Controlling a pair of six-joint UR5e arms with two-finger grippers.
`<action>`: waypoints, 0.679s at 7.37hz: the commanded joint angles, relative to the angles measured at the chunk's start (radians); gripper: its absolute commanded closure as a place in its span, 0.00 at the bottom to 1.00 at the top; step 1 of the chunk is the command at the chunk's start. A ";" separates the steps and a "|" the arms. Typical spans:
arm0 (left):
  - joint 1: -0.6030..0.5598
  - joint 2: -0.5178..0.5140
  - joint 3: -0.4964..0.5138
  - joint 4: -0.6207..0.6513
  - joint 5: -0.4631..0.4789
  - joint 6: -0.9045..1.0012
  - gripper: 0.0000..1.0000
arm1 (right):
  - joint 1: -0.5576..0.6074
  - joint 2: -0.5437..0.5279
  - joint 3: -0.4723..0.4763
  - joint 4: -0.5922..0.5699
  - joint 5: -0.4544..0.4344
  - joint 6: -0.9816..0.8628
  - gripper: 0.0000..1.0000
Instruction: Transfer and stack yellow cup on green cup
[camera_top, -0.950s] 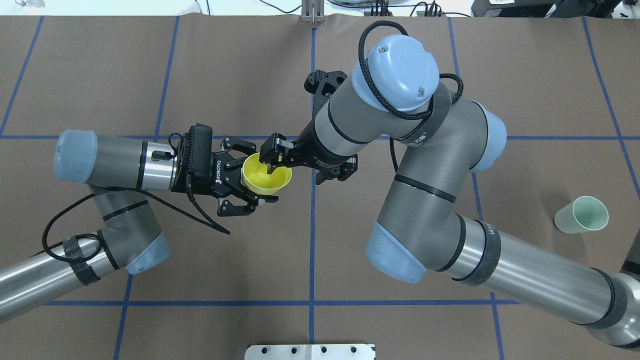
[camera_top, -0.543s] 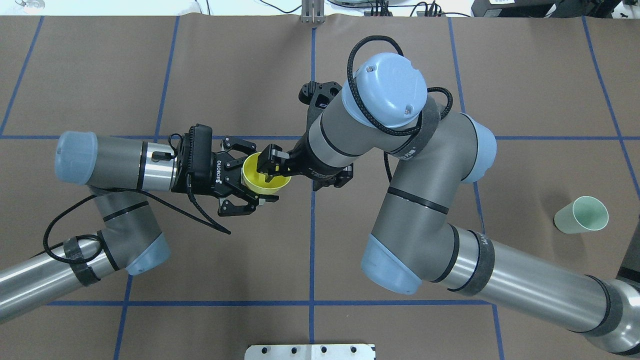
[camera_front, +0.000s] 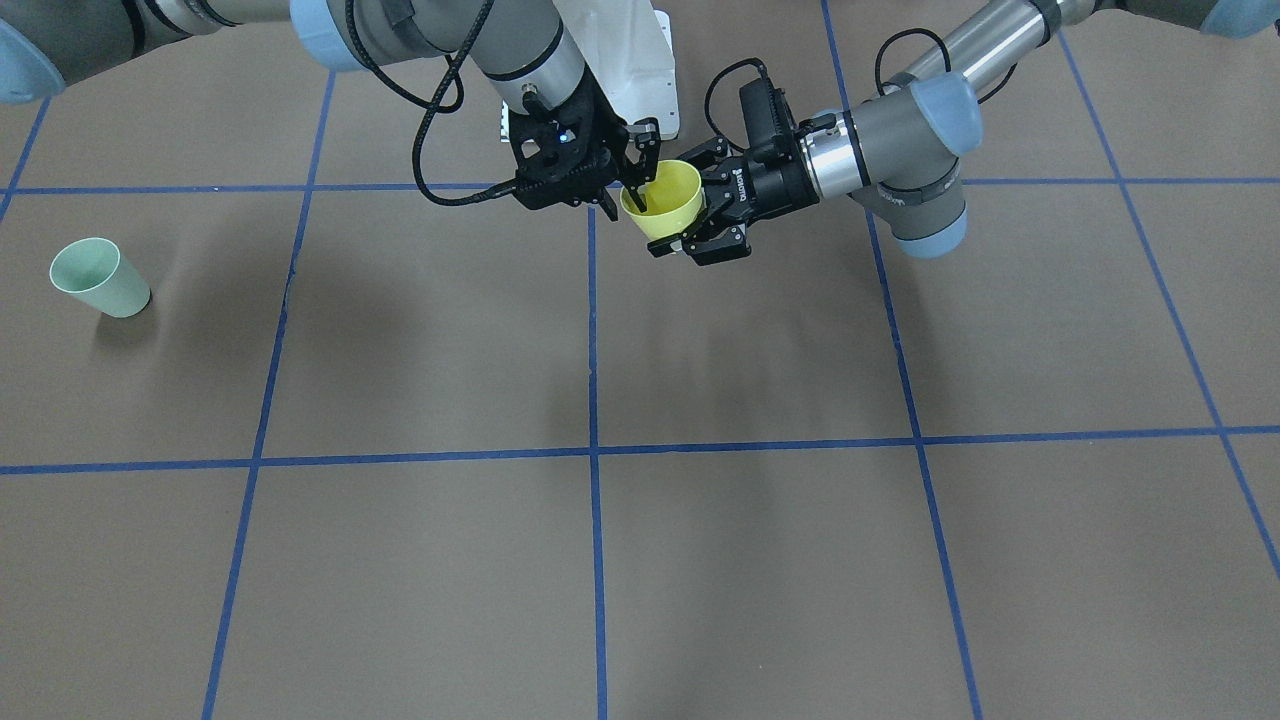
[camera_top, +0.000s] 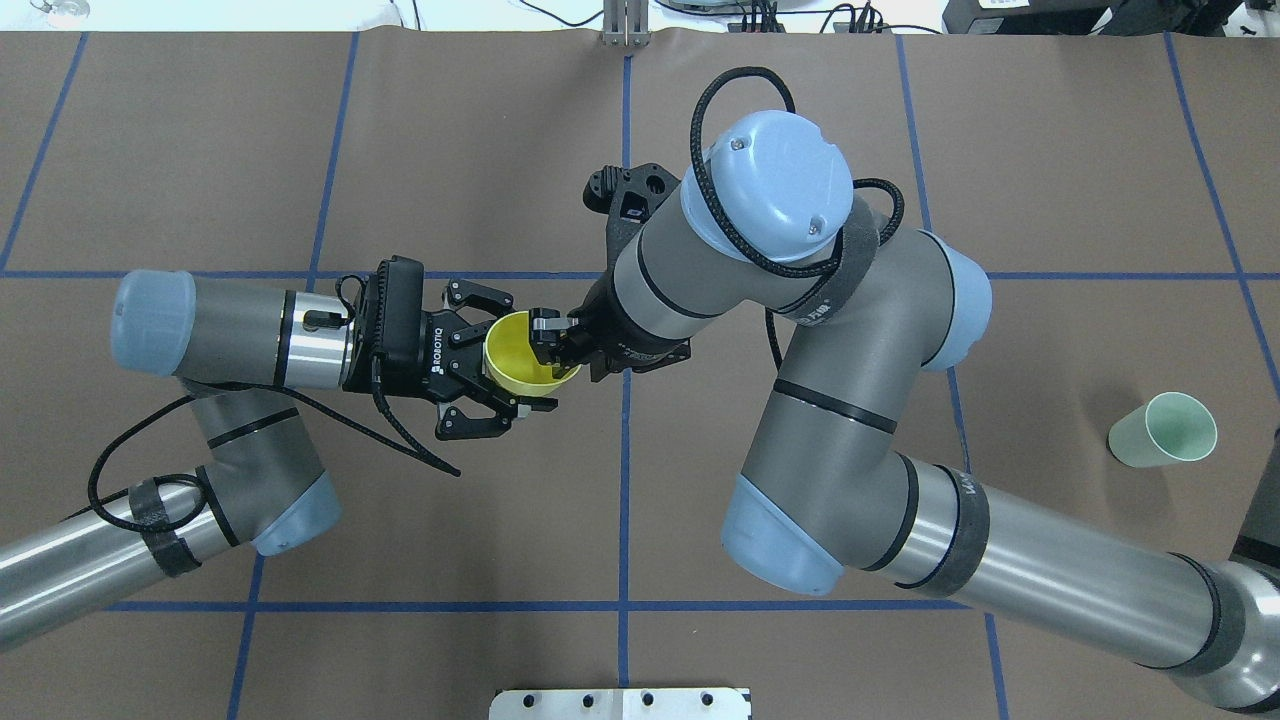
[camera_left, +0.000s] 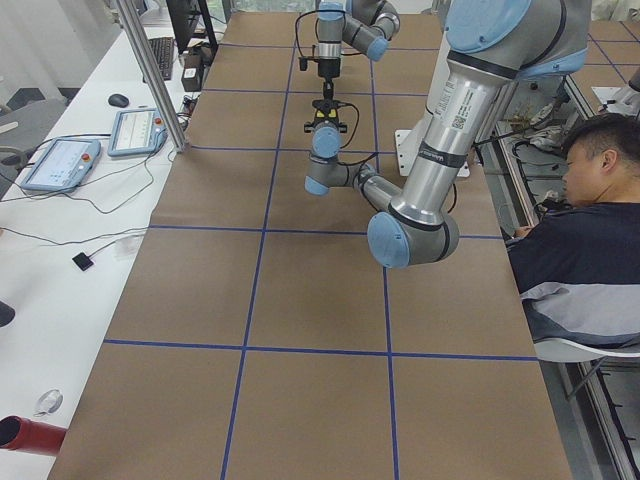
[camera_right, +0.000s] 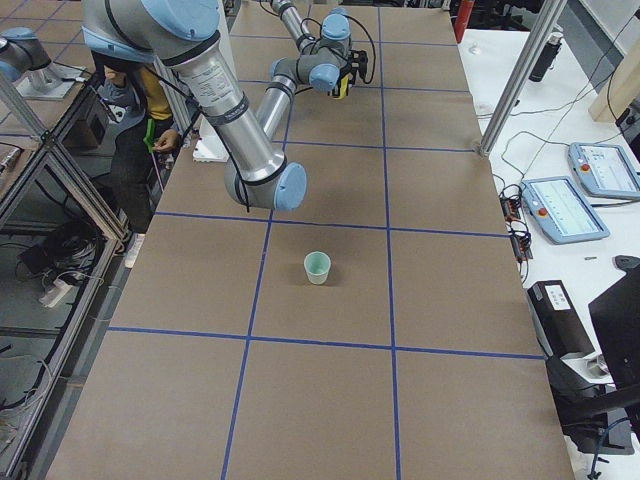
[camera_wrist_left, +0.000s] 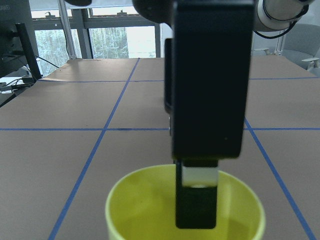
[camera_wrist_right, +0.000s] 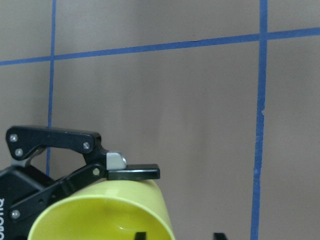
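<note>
Brown paper crossed by blue tape lines covers the tabletop (camera_front: 700, 560), and in the front-facing view the small bright yellow tapered plastic cup (camera_front: 668, 200) hangs above it near the centre line, mouth up, long axis close to vertical. The left gripper (camera_front: 684, 205) has its fingers clamped across the cup's sidewall, while the right gripper (camera_front: 634, 195) is poised at the rim. The small pale mint-green plastic cup (camera_front: 98, 278) stands upright on the tabletop, mouth up, well apart on the robot's right. Overhead, the right fingers straddle the yellow rim. Both side views show the cups too small to add anything. From the left wrist, one right finger (camera_wrist_left: 196, 200) hangs inside the yellow cup. From the right wrist, that pair sits apart, not yet pinched on the wall. Light, stiff and slick, the cup is probably best taken gently by that rim wall.
</note>
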 joint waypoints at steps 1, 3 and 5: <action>0.021 -0.001 -0.004 -0.018 -0.005 -0.007 0.44 | 0.004 -0.001 0.004 0.000 -0.002 -0.005 1.00; 0.023 -0.002 -0.008 -0.038 0.000 -0.030 0.01 | 0.011 -0.012 0.011 -0.001 -0.001 -0.005 1.00; 0.023 -0.010 -0.007 -0.059 0.018 -0.151 0.00 | 0.025 -0.046 0.051 -0.001 0.003 -0.005 1.00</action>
